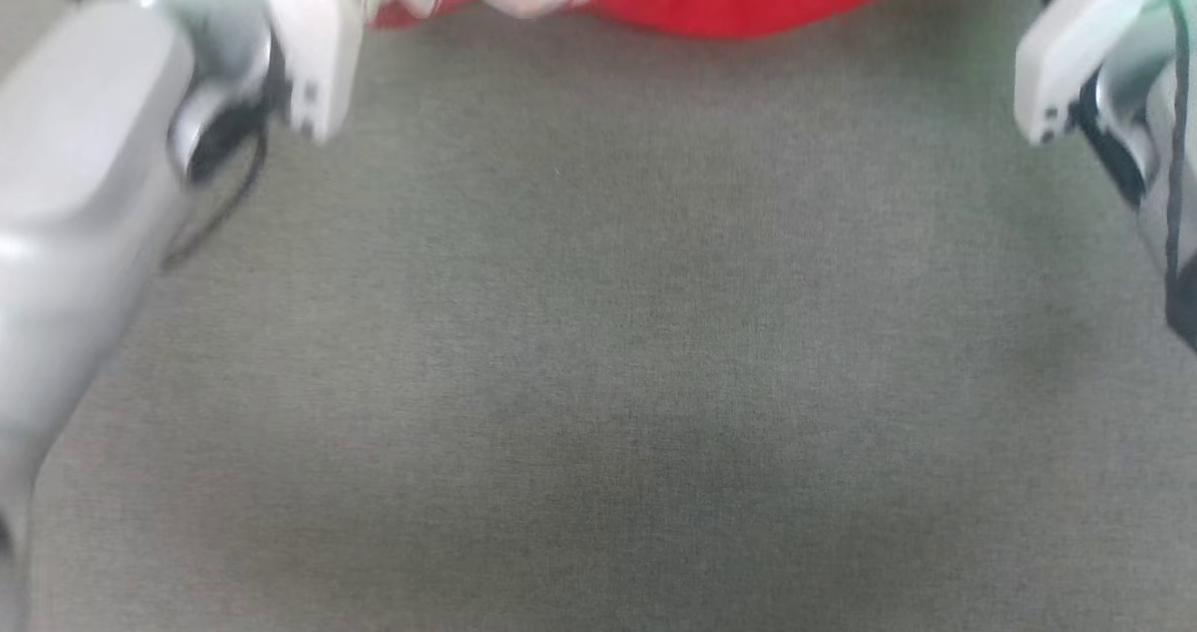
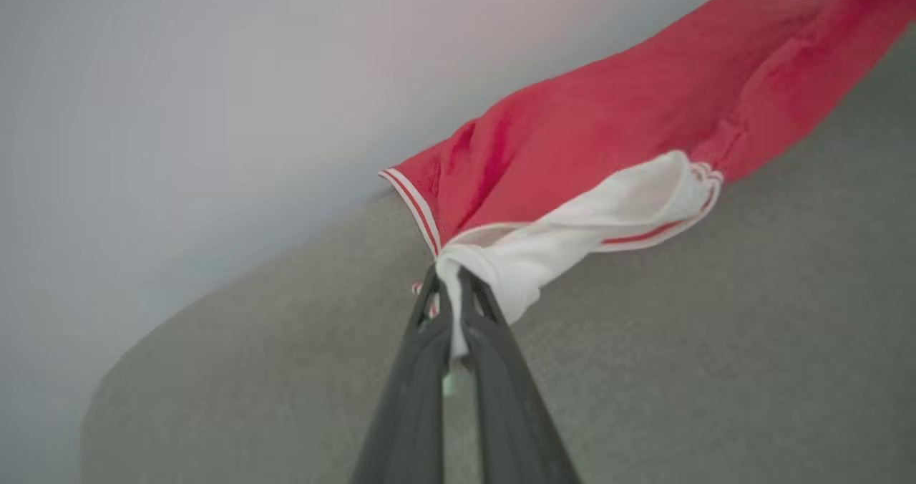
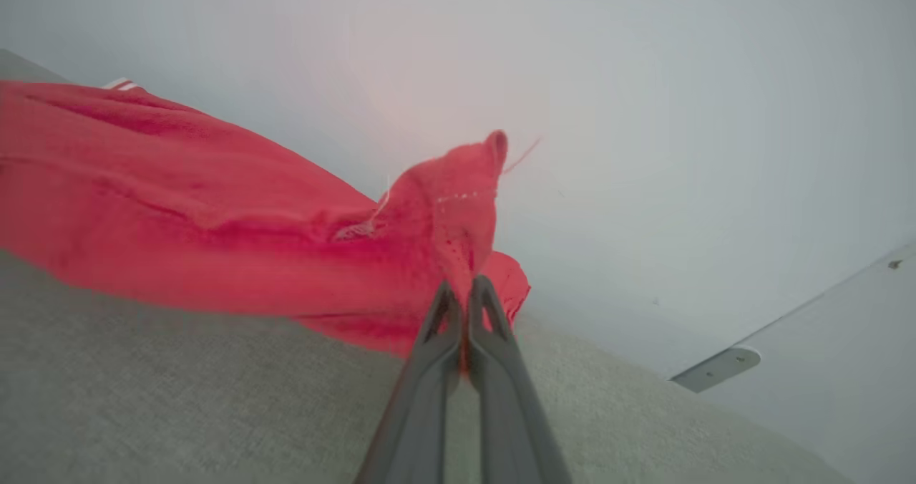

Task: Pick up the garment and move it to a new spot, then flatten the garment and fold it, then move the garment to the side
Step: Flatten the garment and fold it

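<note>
Garment [image 2: 608, 126] is seen stretched between two grippers over grey fabric surface [image 1: 598, 333], at the head view's top edge | left gripper [image 2: 449, 283] is closed tight on bunched white sleeve [image 2: 608, 212] | right gripper [image 3: 464, 294] is closed tight on red hem corner [image 3: 465, 205], fingers pressed together | whether cloth touches surface cannot be told

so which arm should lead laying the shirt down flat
Left, probably: the left jaws are shut on the garment at the white sleeve by the striped trim, a clear landmark to place first; the right jaws pinch only a bunched red corner.
</note>
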Available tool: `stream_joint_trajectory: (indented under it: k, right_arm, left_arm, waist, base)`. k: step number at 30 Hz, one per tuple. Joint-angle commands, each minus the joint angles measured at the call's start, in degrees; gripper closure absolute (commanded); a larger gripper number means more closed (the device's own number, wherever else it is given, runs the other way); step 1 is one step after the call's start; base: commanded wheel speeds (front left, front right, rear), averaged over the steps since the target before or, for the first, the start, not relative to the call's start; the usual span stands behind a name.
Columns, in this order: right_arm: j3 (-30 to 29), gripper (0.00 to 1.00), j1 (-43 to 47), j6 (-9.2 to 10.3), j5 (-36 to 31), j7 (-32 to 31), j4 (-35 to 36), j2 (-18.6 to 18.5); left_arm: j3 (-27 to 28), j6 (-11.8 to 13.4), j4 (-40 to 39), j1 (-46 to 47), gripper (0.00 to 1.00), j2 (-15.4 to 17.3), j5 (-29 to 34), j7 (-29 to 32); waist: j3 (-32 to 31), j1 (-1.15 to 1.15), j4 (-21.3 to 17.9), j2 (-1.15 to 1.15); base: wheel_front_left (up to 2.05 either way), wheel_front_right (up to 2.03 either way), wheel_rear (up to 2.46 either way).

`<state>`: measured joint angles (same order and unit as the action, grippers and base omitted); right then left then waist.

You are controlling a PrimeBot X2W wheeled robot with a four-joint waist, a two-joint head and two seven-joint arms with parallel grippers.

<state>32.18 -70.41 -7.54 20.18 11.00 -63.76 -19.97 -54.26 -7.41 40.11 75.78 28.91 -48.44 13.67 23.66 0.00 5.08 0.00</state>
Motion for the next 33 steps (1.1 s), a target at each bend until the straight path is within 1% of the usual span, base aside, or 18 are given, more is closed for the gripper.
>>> stream_joint_trajectory:
  k: [1,3,6,10,13,17,19,20,23,24,28,33]
  right_arm:
    - [1.2,1.0,2.6,0.1,2.4,-0.7,1.8,-1.3]
    - [3.1,1.0,6.2,0.1,5.9,-2.0,4.9,-3.0]
    - [5.9,1.0,11.5,0.1,11.2,-4.2,10.5,-6.1]
    - [8.9,1.0,18.8,0.11,17.5,-6.9,18.6,-11.4]
    - [10.7,1.0,24.1,0.1,20.8,-9.2,24.4,-15.5]
    - [11.1,1.0,31.1,0.11,24.8,-11.7,31.3,-20.0]
    - [10.9,1.0,34.6,0.11,26.1,-13.2,34.3,-21.9]
    - [10.5,1.0,38.0,0.11,27.2,-14.4,37.4,-23.5]
    - [10.0,1.0,43.6,0.11,28.9,-17.0,42.3,-25.6]
    - [10.0,1.0,43.6,0.11,28.9,-17.0,42.3,-25.6]
    - [8.7,1.0,50.5,0.1,30.4,-20.3,49.0,-28.8]
    - [7.3,1.0,59.0,0.1,33.0,-23.7,55.5,-32.0]
  left_arm:
    - [-0.5,0.0,-2.9,-3.0,1.0,1.1,-1.7,1.2]
    - [-0.6,0.1,-6.9,-6.9,1.0,4.0,-3.6,3.1]
    - [-0.6,2.8,-13.9,-13.4,1.0,7.9,-6.3,5.4]
    - [-0.9,8.1,-25.1,-22.6,1.0,12.8,-9.2,7.1]
    - [-1.5,12.1,-33.4,-29.2,1.0,16.7,-10.9,7.8]
    - [-2.2,17.1,-42.9,-36.6,1.0,21.1,-12.8,8.0]
    - [-2.3,19.3,-46.6,-39.8,1.0,22.8,-14.0,7.6]
    - [-2.7,21.4,-49.4,-42.5,1.0,24.3,-14.6,7.5]
    - [-3.2,24.1,-52.8,-46.0,1.0,26.2,-16.1,7.7]
    - [-3.2,24.1,-52.8,-46.0,1.0,26.2,-16.1,7.7]
    - [-3.8,27.5,-56.3,-50.3,1.0,28.0,-18.4,8.4]
    - [-4.7,30.6,-59.9,-54.1,1.0,29.6,-20.2,8.8]
  waist:
    - [-2.4,0.0,0.6,0.0]
    - [-3.8,0.0,0.7,0.0]
    - [-5.8,0.0,0.7,0.0]
    - [-7.8,0.0,0.7,0.0]
    - [-8.9,0.0,0.6,0.0]
    - [-9.7,0.0,0.6,0.0]
    - [-10.0,0.0,0.6,0.0]
    - [-10.3,0.0,0.7,0.0]
    - [-10.5,0.0,0.7,0.0]
    - [-10.5,0.0,0.7,0.0]
    - [-10.6,0.0,0.6,0.0]
    - [-10.4,0.0,0.5,0.0]
  base:
    - [0.0,0.0,0.0]
    - [0.0,0.0,0.0]
    - [0.0,0.0,0.0]
    - [0.0,0.0,0.0]
    - [0.0,0.0,0.0]
    - [0.0,0.0,0.0]
    - [0.0,0.0,0.0]
    - [0.0,0.0,0.0]
    - [0.0,0.0,0.0]
    - [0.0,0.0,0.0]
    - [0.0,0.0,0.0]
    - [0.0,0.0,0.0]
